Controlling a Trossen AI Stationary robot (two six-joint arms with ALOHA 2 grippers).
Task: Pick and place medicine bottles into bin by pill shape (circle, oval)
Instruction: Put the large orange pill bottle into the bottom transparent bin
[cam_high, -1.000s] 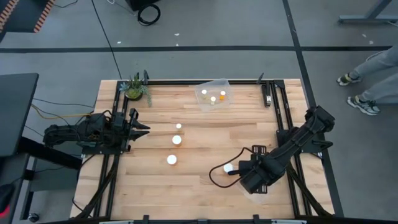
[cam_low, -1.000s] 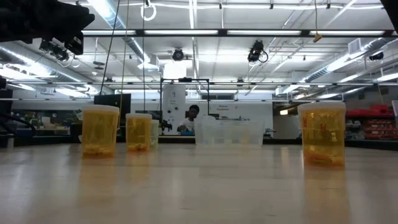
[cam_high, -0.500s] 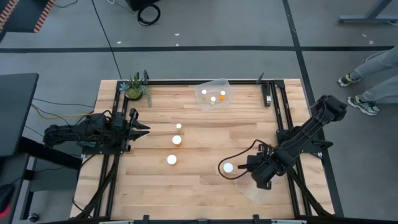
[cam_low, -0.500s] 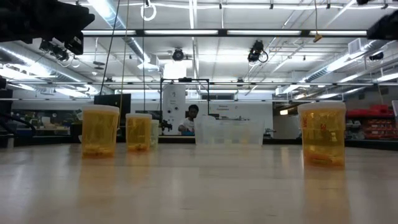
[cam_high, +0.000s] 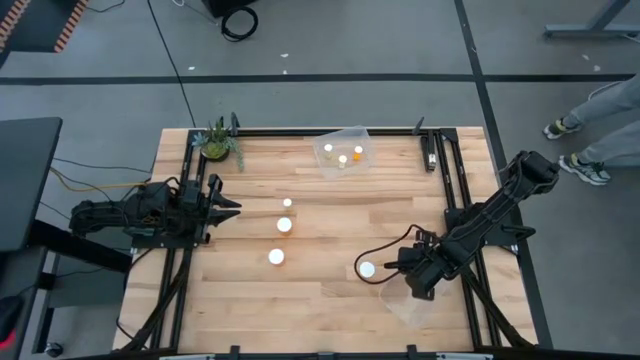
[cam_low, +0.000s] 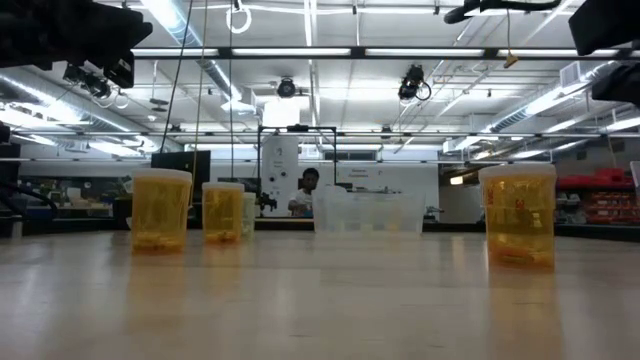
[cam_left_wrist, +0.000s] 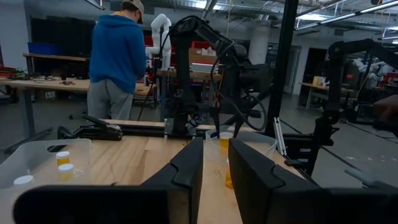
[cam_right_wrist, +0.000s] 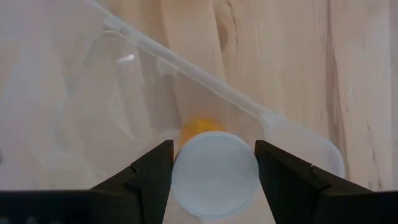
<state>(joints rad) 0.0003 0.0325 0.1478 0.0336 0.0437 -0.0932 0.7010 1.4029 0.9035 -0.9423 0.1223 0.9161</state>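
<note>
Orange bottle (cam_right_wrist: 214, 171) with white cap sits between the right gripper (cam_right_wrist: 212, 163) fingers, clasped at the cap, over the clear bin (cam_high: 400, 300) near the table's (cam_high: 320, 320) right front edge. Since a second ago the right arm came down; the bottle barely shifted. Far-edge bin (cam_high: 343, 151) holds three bottles. Three more (cam_high: 284, 224) stand left of centre. Left gripper (cam_left_wrist: 215, 167), narrowly parted and empty, waits at the left edge.
</note>
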